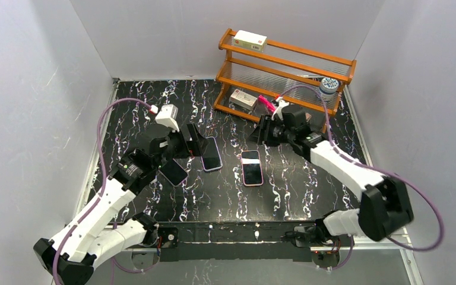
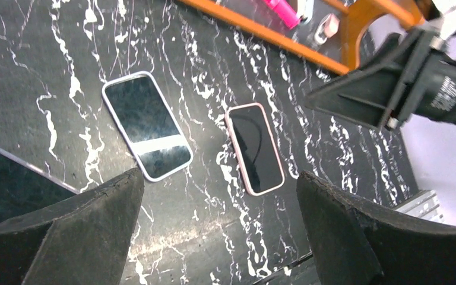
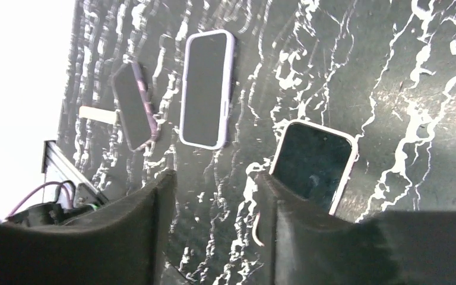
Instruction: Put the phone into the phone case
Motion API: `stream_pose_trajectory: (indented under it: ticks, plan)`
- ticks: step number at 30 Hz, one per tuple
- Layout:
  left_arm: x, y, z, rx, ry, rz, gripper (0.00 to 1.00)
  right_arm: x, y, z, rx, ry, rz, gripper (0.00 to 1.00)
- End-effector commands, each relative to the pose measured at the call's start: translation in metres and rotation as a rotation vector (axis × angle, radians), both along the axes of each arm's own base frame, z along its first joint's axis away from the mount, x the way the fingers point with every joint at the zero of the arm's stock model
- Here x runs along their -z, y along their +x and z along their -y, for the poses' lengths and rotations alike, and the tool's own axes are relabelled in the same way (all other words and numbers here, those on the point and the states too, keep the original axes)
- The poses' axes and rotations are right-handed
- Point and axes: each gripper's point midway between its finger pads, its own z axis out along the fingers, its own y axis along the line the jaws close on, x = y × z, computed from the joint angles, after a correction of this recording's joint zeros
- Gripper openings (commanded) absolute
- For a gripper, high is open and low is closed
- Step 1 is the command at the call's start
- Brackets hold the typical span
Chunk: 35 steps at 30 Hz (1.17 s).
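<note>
3 phones [image 1: 173, 172] [image 1: 211, 154] [image 1: 251, 167], 2 boxes [image 1: 250, 40] [image 1: 243, 99], 1 rack [image 1: 309, 52], 1 jar [image 1: 328, 88].

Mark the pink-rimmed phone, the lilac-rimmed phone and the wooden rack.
pink-rimmed phone [image 1: 252, 172], top view, screen centre.
lilac-rimmed phone [image 1: 211, 154], top view, screen centre.
wooden rack [image 1: 285, 70], top view, upper shelf.

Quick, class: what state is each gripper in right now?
Left gripper: wide open, holding nothing.
Right gripper: partly open, holding nothing.

Top camera overhead, whole table [image 1: 297, 190]; wrist cameras low, close, both seeing pink-cased phone [image 2: 255, 148].
</note>
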Motion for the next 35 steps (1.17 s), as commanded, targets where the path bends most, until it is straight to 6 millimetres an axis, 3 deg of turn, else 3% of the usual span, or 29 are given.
stream_pose_trajectory:
  ticks: [1, 3, 7, 12, 18, 35]
  plan:
    - [-0.037, 0.002, -0.01, -0.042, -0.016, 0.084, 0.98, -0.061, -0.009, 0.02, 0.041, 0.01, 0.128, 0.69]
    - [-0.046, 0.004, -0.012, -0.055, -0.02, 0.102, 0.98, -0.083, -0.019, 0.029, 0.06, 0.016, 0.177, 0.96]
    - [-0.061, 0.004, -0.021, -0.095, -0.022, 0.136, 0.98, -0.121, -0.038, 0.047, 0.089, 0.037, 0.257, 0.99]
    - [-0.066, 0.003, -0.029, -0.121, -0.018, 0.161, 0.98, -0.144, -0.058, 0.059, 0.102, 0.068, 0.294, 0.99]
    - [-0.071, 0.0, -0.029, -0.118, -0.04, 0.178, 0.98, -0.151, -0.067, 0.06, 0.102, 0.099, 0.293, 0.99]
    - [-0.073, -0.002, -0.033, -0.128, -0.061, 0.202, 0.98, -0.151, -0.067, 0.057, 0.102, 0.126, 0.278, 0.99]
